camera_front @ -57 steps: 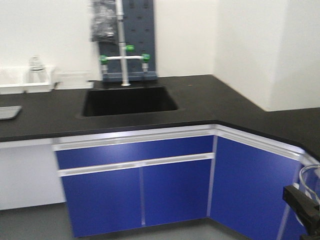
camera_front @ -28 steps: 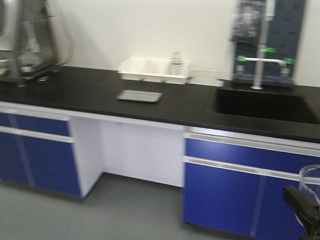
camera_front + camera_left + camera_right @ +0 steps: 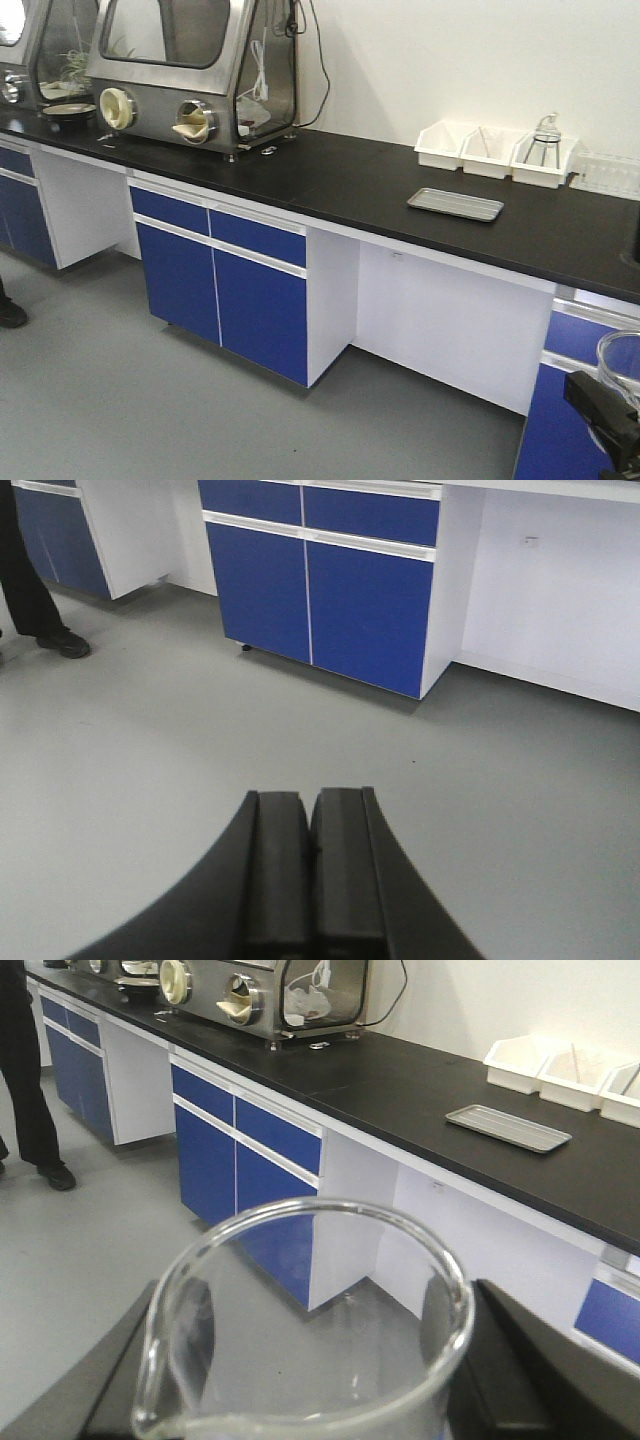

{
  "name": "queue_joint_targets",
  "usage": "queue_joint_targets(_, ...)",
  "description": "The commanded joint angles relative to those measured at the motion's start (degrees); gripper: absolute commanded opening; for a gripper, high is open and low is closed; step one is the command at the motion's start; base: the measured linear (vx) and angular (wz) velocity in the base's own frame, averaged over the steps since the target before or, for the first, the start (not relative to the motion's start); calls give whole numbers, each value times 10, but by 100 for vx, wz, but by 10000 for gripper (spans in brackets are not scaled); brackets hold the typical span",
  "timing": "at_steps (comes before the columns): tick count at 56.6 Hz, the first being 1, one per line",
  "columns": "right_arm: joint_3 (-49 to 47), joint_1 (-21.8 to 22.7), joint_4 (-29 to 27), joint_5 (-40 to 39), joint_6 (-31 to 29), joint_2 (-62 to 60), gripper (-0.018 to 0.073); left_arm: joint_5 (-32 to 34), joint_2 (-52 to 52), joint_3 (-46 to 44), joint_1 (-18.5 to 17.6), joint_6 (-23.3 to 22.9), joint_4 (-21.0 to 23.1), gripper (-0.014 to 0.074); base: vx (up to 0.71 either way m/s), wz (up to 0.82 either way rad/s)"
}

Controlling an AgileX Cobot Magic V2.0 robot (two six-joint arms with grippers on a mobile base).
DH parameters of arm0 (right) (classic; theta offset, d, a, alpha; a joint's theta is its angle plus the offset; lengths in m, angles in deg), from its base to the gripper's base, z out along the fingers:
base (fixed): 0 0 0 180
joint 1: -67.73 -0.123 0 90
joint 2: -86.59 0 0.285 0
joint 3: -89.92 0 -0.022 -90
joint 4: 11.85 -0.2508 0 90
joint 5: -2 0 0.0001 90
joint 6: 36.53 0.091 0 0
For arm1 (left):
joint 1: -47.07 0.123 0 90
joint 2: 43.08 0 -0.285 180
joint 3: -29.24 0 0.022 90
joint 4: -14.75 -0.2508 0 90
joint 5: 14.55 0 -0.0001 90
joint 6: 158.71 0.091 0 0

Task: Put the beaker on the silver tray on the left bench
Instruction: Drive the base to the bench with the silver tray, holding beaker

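one leftward swing logged over the last second. front view formerly on the bench corner, then on the middle stretch, now looking along the bench toward a glove box. tray at the far left frame edge one second ago, left of centre half a second ago, now right of centre. no shift of the beaker within the right gripper across the three front views; hold judged stable through the turn.

meaning for the task: carry phase, placement not yet begun. tray now located ahead of the right jaws, below them and to their right, well apart from them, lying on the bench just in front of the white bins. approach to the bench required first, then a lowering of the jaws to bench height, then release over the tray.

right jaws: closed on the beaker, clamping the glass wall from both sides. left gripper: jaws pressed together, nothing between them, pointed at bare grey floor.

beaker appearance: clear glass, cylindrical, rolled rim, pour spout at the lower left of the rim in the right wrist view. upright between the right jaws, apparently empty. thin smooth wall: expect low friction, no tolerance for extra squeeze or a knock against the bench edge.
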Motion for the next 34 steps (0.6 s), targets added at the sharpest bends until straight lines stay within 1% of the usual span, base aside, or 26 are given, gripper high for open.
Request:
queue_joint_targets(1, -17, 0, 11, -33, -5, -2, -4, 45, 9, 16, -3, -1, 0, 1, 13, 18)
queue_joint_targets(16, -17, 0, 11, -33, -5, -2, -4, 45, 9, 16, -3, -1, 0, 1, 16, 10)
queue_joint_targets(34, -17, 0, 11, -33, -5, -2, -4, 45, 9, 16, -3, -1, 0, 1, 25, -1)
